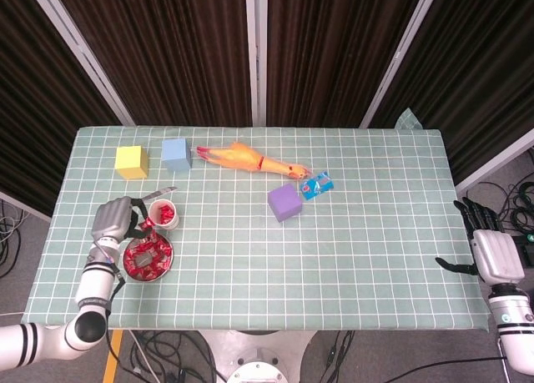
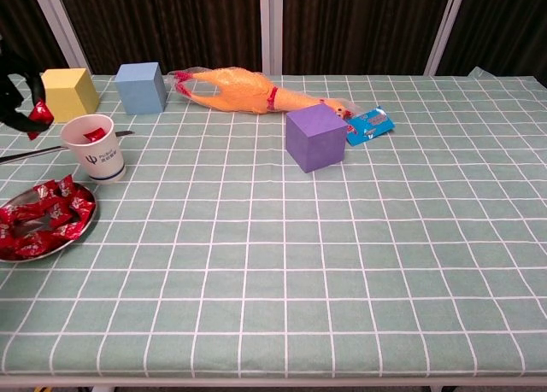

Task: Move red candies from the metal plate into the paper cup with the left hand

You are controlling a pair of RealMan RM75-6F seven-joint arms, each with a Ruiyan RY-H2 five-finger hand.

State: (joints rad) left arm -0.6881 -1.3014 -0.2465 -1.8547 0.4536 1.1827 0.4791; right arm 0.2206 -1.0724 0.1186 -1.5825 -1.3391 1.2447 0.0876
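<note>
Left hand (image 1: 117, 217) raised above the table (image 1: 375, 233) near its left edge, between the metal plate (image 1: 148, 256) and the paper cup (image 1: 163, 214), just left of the cup. Chest view: its dark fingers (image 2: 19, 89) pinch one red candy (image 2: 38, 112), held above and left of the cup rim. Cup stands upright, at least one candy inside. Plate sits near the front-left corner, just in front of the cup, holding a pile of red candies (image 2: 43, 213); a patch of bare metal shows in the middle.

Knife (image 1: 158, 192) lies behind the cup, mostly hidden by the hand in the head view. Yellow cube (image 1: 131, 161) and blue cube (image 1: 176, 153) stand near the back-left corner; rubber chicken (image 1: 246, 159) along the back edge, purple cube (image 1: 284, 202) and blue packet (image 1: 317, 185) near the table's middle.

Right hand (image 1: 492, 254) off the table, past the right edge, fingers spread wide, holding nothing. The right half and front strip of the table are open cloth.
</note>
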